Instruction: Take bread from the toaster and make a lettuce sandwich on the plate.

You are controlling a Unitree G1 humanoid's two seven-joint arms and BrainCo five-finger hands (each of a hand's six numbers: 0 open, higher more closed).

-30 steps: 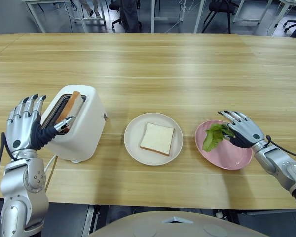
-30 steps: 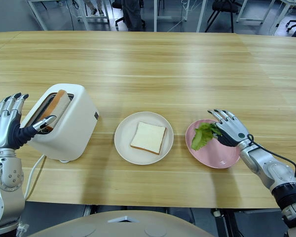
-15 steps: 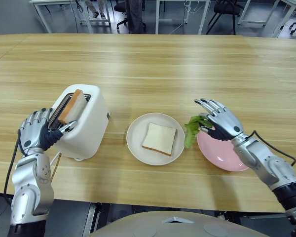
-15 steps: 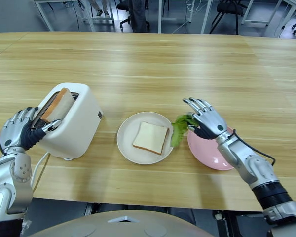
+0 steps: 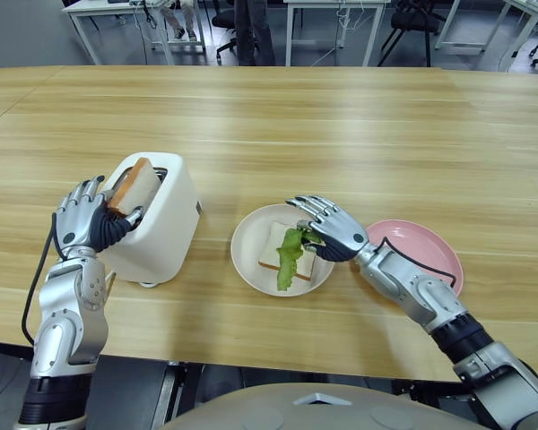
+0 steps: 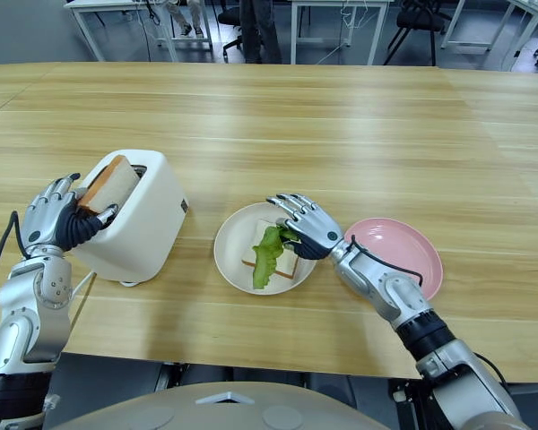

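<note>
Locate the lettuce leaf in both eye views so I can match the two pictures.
Left eye view: the lettuce leaf hangs from the right hand over the bread slice on the white plate, just right of centre.
Right eye view: the same leaf, at centre, a little further left.
Shared landmark: the toaster, left of the plate in both.

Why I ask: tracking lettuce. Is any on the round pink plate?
No, the right hand holds the green lettuce leaf over the white plate.
</note>
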